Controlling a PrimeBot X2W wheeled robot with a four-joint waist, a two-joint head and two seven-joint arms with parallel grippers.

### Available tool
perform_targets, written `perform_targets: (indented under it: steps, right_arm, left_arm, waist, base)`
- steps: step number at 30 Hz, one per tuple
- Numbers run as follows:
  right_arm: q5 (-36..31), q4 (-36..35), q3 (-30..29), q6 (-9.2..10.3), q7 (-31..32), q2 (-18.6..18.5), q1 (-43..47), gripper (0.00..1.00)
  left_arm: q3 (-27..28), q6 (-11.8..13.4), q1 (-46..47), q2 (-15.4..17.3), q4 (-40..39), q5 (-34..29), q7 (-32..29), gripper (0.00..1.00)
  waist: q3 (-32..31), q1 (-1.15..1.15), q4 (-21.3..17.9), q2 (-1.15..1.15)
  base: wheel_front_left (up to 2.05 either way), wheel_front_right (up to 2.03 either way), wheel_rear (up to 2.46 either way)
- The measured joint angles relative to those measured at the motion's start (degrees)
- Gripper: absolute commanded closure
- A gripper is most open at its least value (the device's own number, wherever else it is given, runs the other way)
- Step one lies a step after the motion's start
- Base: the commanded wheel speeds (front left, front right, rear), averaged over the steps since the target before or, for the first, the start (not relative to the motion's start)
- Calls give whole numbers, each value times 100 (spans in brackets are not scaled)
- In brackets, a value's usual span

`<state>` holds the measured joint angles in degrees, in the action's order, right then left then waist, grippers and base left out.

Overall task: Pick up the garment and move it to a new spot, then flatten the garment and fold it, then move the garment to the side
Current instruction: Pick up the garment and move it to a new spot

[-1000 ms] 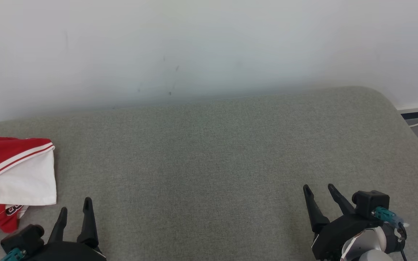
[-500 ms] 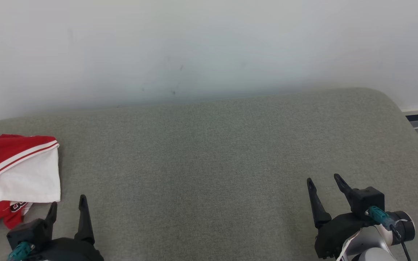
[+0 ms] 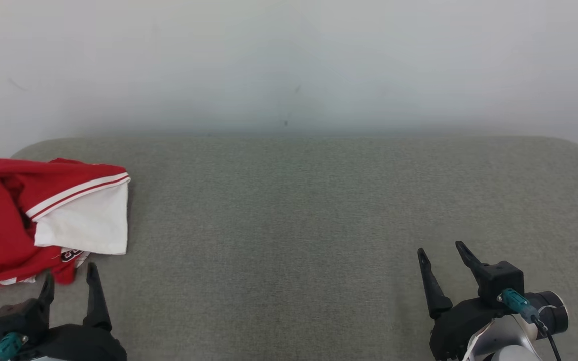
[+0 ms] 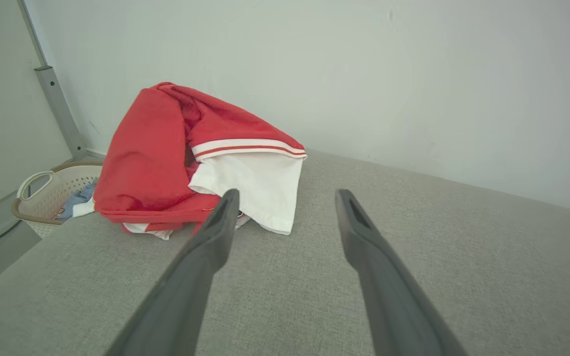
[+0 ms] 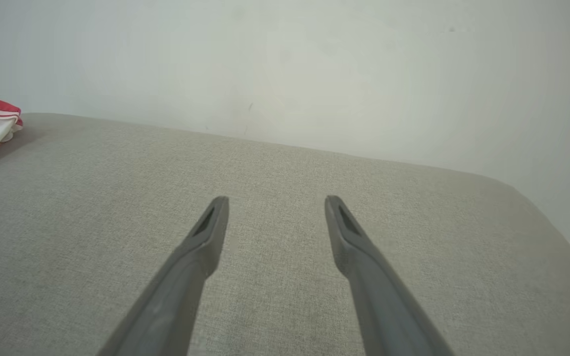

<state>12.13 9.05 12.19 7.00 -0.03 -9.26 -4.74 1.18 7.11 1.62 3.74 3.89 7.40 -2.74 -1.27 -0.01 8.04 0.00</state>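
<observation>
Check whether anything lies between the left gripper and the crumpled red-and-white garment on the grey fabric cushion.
Nothing visible does. The open left gripper points from close by at the near edge of the crumpled red-and-white garment, with bare grey fabric cushion between them.

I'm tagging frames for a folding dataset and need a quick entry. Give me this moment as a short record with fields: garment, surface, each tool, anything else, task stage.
garment: red and white jersey, crumpled in a heap at the left end of the cushion
surface: grey fabric cushion against a pale wall
left tool: open, empty, tips close to the jersey's near edge
right tool: open, empty, over bare cushion on the right
other: laundry basket with cloth in it, beyond the cushion's left end
task stage: jersey not yet picked up
</observation>
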Motion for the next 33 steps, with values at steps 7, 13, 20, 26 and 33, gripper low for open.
perform_targets:
  steps: [7, 13, 20, 26, 33]
  right_arm:
    - [22, 77, 171, -124, 7, 81, -104, 0]
    - [47, 189, 231, -209, 8, 126, -194, 0]
    - [89, 194, 229, -245, 3, 145, -197, 0]
    - [87, 264, 349, -300, 9, 190, -414, 0]
    - [87, 348, 375, -333, 10, 188, -430, 0]
  left_arm:
    - [205, 0, -120, -22, -109, -27, 0, 0]
    - [331, 0, -168, -49, -209, -42, 0, 0]
    - [210, 0, -167, -75, -305, -30, -11, 0]
    - [328, 0, -229, -90, -369, 29, -24, 0]
    - [268, -11, -227, -94, -352, 208, -48, 0]
  waist:
    - [2, 0, 456, 0]
    - [-8, 0, 949, 0]
    - [-17, 0, 1534, 0]
    - [22, 0, 1954, 0]
    - [72, 0, 2126, 0]
  base:
    - [0, 0, 0]
    - [0, 0, 0]
    - [0, 0, 0]
    - [0, 0, 0]
    - [0, 0, 0]
